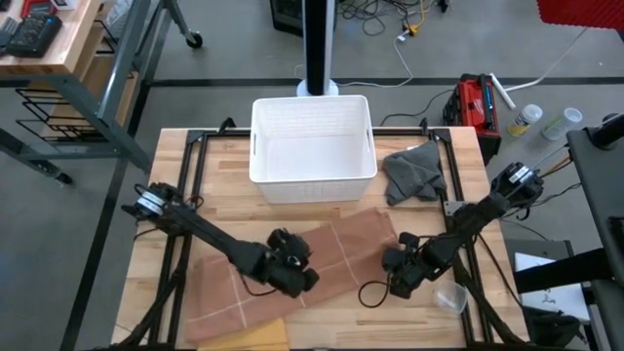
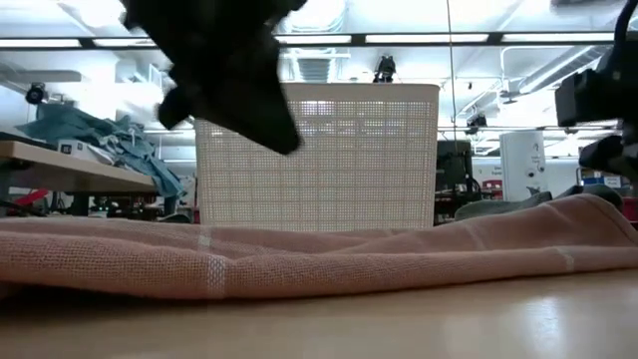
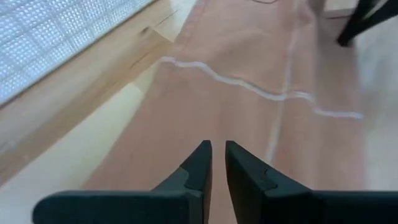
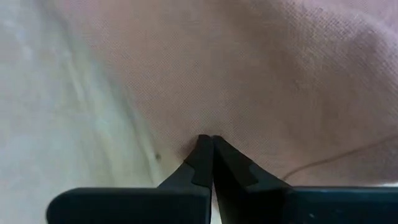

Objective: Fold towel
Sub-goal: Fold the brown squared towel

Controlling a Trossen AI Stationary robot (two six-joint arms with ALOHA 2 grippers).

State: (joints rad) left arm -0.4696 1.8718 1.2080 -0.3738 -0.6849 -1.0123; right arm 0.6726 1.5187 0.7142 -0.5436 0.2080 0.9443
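Towel [image 1: 292, 268] lies folded lengthwise into a long strip on the surface in front of the white basket [image 1: 313, 146]. Right gripper [image 4: 211, 140] has its jaws pinched on the cloth's edge; left gripper [image 3: 217, 149] hovers over the middle, jaws nearly closed, empty.

We count one pink towel [image 1: 331, 255], one grey cloth [image 1: 413, 174], one white basket [image 1: 312, 146], one clear cup [image 1: 450, 298] and two arms.
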